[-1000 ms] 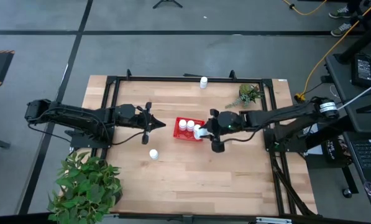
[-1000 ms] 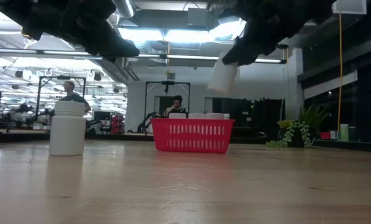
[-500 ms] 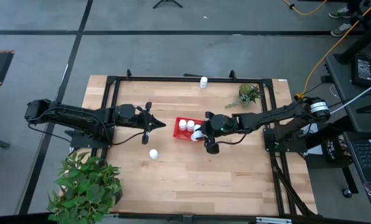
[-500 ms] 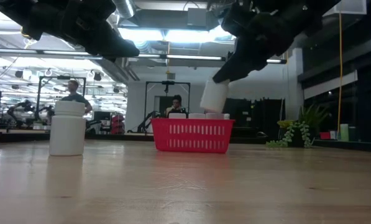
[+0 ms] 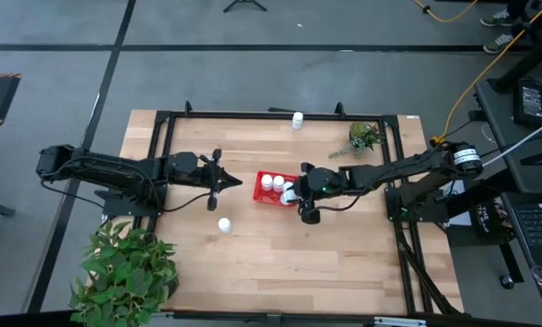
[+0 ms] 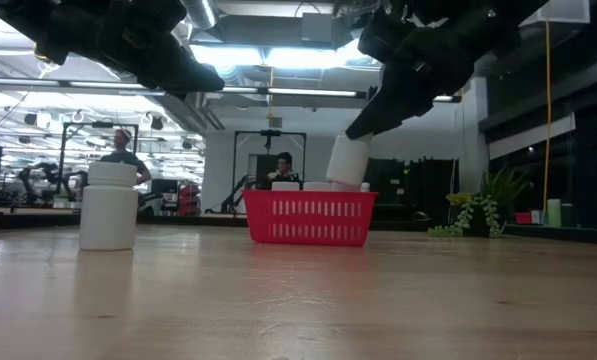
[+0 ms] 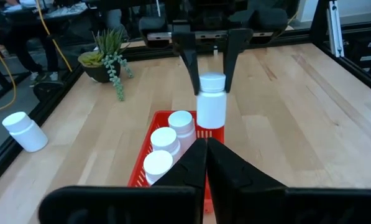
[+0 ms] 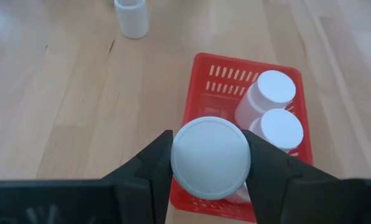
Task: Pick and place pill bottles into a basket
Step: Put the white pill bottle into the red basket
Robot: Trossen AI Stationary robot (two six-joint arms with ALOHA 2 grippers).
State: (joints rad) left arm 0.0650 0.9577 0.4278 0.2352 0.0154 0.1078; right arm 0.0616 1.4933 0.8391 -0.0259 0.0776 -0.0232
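The right gripper (image 5: 295, 193) is held over the right end of the basket (image 5: 272, 198), its fingers (image 7: 228, 57) pinching a bottle (image 7: 211, 101) by the cap. In the low view that bottle (image 6: 348, 162) hangs slightly tilted, its base level with the basket rim (image 6: 309, 192). In the right wrist view its round cap (image 8: 210, 156) is gripped between the two dark fingers (image 8: 151, 165), above the basket (image 8: 210, 84).

The red basket sits near the middle of the table (image 5: 343, 254). Three bottles (image 7: 169, 140) are seen standing in a row inside it in the left wrist view; two of them (image 8: 270, 109) are visible in the right wrist view.

The left gripper (image 5: 216, 180) is held above the table just left of the basket, its fingers (image 7: 201, 165) pressed together.

A loose bottle (image 5: 224, 224) stands on the table in front of the left gripper, toward the near edge; it is seen large at the left in the low view (image 6: 110, 206). Another bottle (image 5: 297, 120) stands at the far edge of the table.

A small plant (image 5: 362, 137) sits near the far right corner, and a large leafy plant (image 5: 125, 271) overlaps the near left corner. People (image 6: 118, 155) are seen in the room behind the table.
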